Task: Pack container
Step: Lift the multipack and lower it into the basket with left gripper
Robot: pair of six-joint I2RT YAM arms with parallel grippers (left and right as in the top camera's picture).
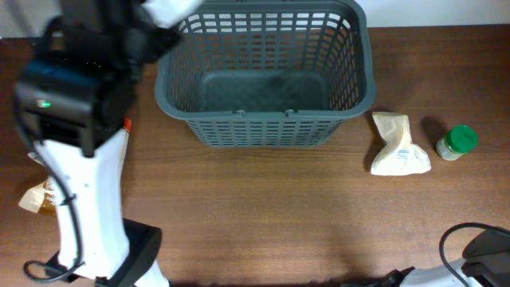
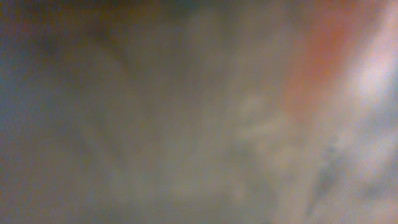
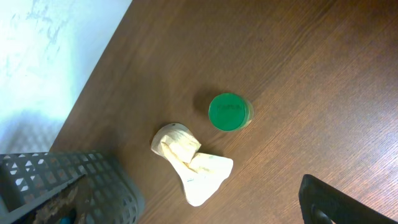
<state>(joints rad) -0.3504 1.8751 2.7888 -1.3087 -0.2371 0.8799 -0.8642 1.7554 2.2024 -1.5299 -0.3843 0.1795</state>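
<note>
The dark grey slotted basket (image 1: 263, 112) stands at the back middle of the table, and its floor looks bare in the overhead view. Its corner shows in the right wrist view (image 3: 99, 180). My left arm (image 1: 76, 88) reaches toward the basket's far left corner, with something white (image 1: 171, 12) at its tip. The jaws themselves are hidden. The left wrist view is a whitish and orange blur very close to the lens. Of my right gripper, only a black part (image 3: 339, 202) shows, well away from the basket.
A crumpled cream packet (image 1: 398, 145) (image 3: 193, 165) and a small green-lidded jar (image 1: 457, 142) (image 3: 229, 112) lie right of the basket. A tan snack packet (image 1: 36, 197) lies at the far left, partly behind my left arm. A cable (image 1: 470, 239) lies at the front right.
</note>
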